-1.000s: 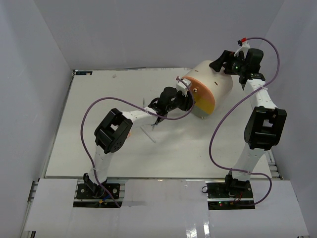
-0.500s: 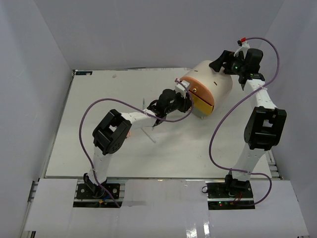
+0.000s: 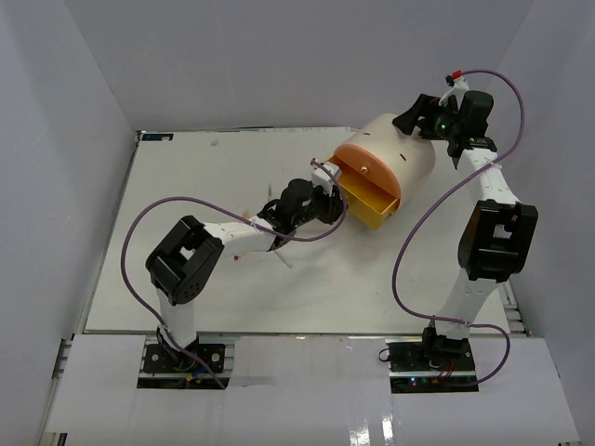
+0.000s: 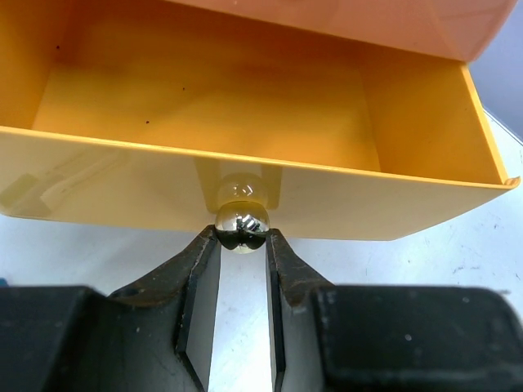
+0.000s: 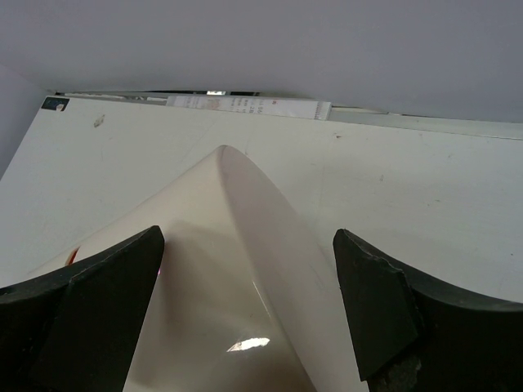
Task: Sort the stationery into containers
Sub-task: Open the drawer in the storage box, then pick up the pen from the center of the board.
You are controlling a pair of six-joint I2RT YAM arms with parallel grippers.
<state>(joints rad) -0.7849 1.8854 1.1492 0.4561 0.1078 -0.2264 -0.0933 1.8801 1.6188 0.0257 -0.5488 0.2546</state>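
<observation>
— Where are the left fingers (image 4: 206, 260)?
— Pinched narrow on the small round brass knob (image 4: 242, 224) of the yellow plastic drawer (image 4: 351, 204). That drawer stands pulled out of the cream cylindrical organiser (image 3: 407, 149), near the far right corner of the bench (image 3: 177, 186).
— And the right fingers (image 5: 90, 302)?
— Spread wide astride the organiser's cream back; I cannot tell whether they press on it. A thin white stick (image 3: 279, 253) lies mid-bench.

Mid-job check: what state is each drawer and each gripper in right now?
Yellow drawer: pulled out, nothing visible inside.
Orange-pink drawer: shut.
Left gripper: shut on the yellow drawer's knob.
Right gripper: open, fingers either side of the cream organiser.
</observation>
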